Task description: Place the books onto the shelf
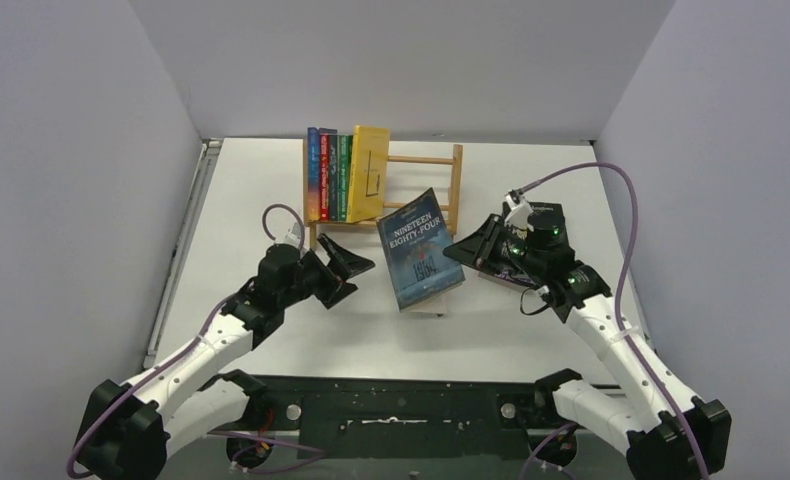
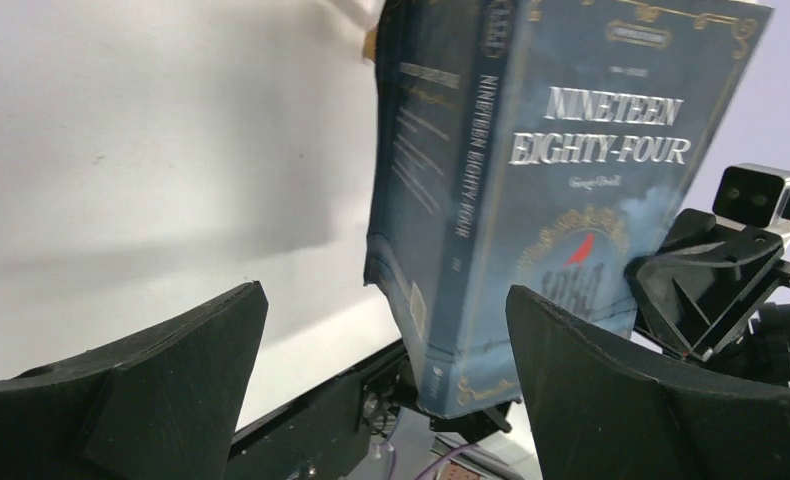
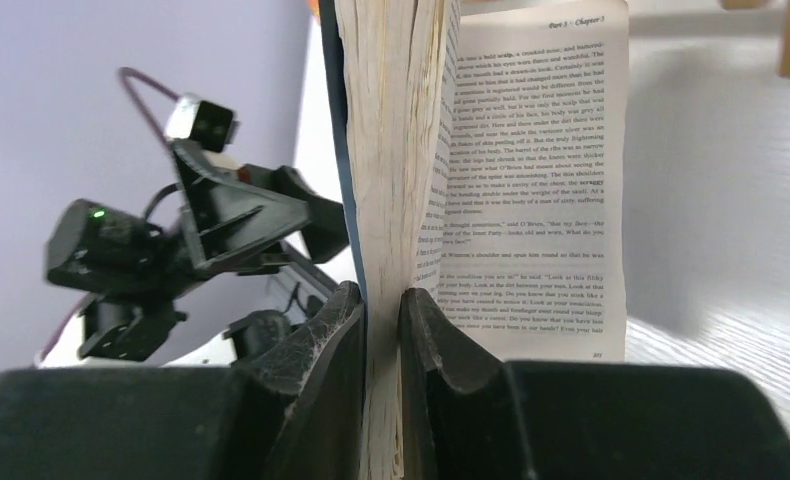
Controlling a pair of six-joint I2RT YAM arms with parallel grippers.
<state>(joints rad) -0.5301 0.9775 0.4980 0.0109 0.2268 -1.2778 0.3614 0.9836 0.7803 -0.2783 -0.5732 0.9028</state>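
Right gripper (image 3: 381,325) pinches only part of the page block of the Nineteen Eighty-Four paperback (image 1: 421,262), held tilted before the shelf (image 1: 433,160). Left gripper (image 1: 354,268) gapes wide beside it. Loose pages splay and may snag or tear.
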